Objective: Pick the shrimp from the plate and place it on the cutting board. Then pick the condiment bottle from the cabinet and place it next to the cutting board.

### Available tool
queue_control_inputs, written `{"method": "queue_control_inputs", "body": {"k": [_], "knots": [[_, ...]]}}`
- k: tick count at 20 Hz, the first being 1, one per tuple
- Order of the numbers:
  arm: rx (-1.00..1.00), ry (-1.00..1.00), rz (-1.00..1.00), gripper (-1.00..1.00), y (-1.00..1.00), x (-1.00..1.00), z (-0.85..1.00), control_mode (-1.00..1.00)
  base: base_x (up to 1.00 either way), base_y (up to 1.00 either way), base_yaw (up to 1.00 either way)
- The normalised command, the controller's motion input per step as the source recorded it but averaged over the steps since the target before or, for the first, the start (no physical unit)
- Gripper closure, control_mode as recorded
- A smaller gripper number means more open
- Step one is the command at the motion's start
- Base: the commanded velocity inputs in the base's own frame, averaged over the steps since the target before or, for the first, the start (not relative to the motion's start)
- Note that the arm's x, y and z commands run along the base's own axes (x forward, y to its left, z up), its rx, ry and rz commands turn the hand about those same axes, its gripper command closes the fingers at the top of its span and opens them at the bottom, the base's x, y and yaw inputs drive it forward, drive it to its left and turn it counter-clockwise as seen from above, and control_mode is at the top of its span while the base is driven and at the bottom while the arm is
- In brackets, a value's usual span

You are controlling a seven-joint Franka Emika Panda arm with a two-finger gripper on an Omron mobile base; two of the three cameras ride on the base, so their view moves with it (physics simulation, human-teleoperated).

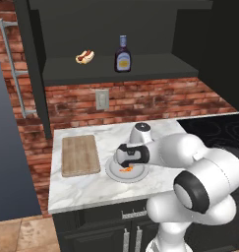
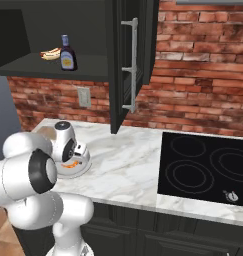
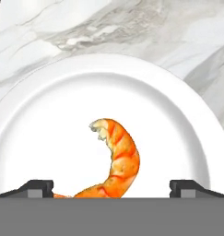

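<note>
The orange shrimp (image 3: 117, 159) lies curled in the middle of the round light plate (image 3: 35, 106); a bit of it peeks out under the hand (image 1: 125, 170) (image 2: 70, 164). My gripper (image 3: 111, 186) hangs straight down over the plate (image 1: 115, 174), open, its fingertips (image 3: 37, 186) wide on either side of the shrimp's tail and holding nothing. The wooden cutting board (image 1: 80, 155) lies on the counter left of the plate. Up on the dark cabinet (image 1: 140, 69) shelf stands the brown condiment bottle (image 1: 123, 54) (image 2: 68, 53).
A hot dog (image 1: 84, 56) (image 2: 50, 53) rests on the shelf beside the bottle. The open cabinet door (image 2: 130, 60) hangs over the counter. A black cooktop (image 2: 205, 167) lies to the right. A wall outlet (image 1: 102, 100) sits on the brick wall behind.
</note>
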Motion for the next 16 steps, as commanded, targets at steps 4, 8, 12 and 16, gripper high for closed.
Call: {"method": "queue_control_inputs", "body": {"k": [4,8,12,16], "knots": [[0.00,0.00,0.00,-1.00,0.00,0.13,-0.09,-1.00,0.00,0.00,0.00],[0.00,0.00,0.00,-1.00,0.00,0.13,-0.10,-1.00,0.00,0.00,0.00],[0.00,0.00,0.00,-1.00,0.00,0.12,-0.11,-1.00,0.00,0.00,0.00],[0.00,0.00,0.00,-1.00,0.00,0.13,-0.12,-1.00,0.00,0.00,0.00]]}}
